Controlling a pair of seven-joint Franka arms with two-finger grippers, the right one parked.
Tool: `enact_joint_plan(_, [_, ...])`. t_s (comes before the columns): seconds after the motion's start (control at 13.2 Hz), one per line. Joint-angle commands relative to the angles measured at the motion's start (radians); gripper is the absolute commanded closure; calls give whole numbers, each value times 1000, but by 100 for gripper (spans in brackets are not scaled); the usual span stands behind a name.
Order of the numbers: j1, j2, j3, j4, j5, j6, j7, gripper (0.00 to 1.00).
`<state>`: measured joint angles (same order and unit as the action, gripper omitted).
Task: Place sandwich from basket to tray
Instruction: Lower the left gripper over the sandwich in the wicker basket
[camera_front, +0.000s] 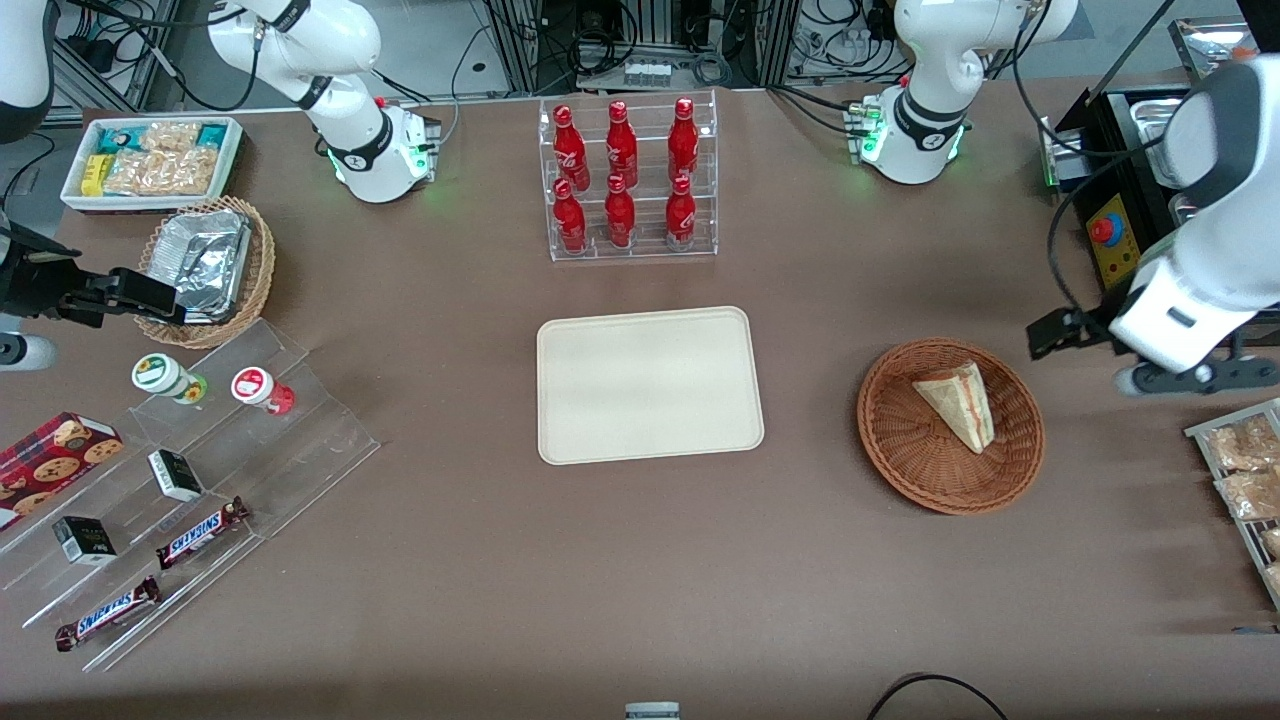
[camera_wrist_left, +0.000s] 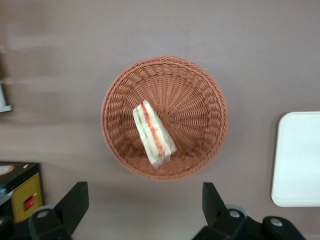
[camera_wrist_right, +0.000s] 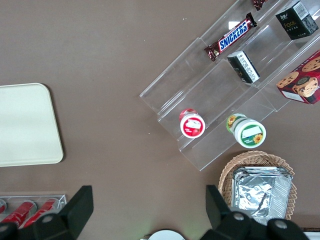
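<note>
front: high, looks down on table; left wrist: above basket (camera_wrist_left: 165, 117); both show tray (camera_front: 650, 385)

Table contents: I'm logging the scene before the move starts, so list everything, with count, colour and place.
sandwich: 1, pale with red-green filling, in basket
basket: 1, reddish-brown, working arm's end
tray: 1, cream, mid-table
bottles: 6, red, in clear rack above tray
foil container: 1, silver, in tan basket
snack bin: 1, white, parked arm's end
candy bars: 2, brown, on clear stand
cookie box: 1, red, same stand
gripper: 1, black, open, raised beside basket
</note>
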<state>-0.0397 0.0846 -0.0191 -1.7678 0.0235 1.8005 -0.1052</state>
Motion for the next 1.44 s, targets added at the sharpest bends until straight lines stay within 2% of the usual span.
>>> enact_joint_plan(0.0, [1, -25, 1, -171, 12, 165, -60, 0])
enact_joint_plan(0.53, [-5, -13, 1, -459, 13, 546, -355, 0])
enact_joint_plan(0.91, [-3, 27, 1, -510, 13, 621, -372, 0])
enact_joint_plan(1.36, [1, 107, 1, -587, 13, 796, -372, 0])
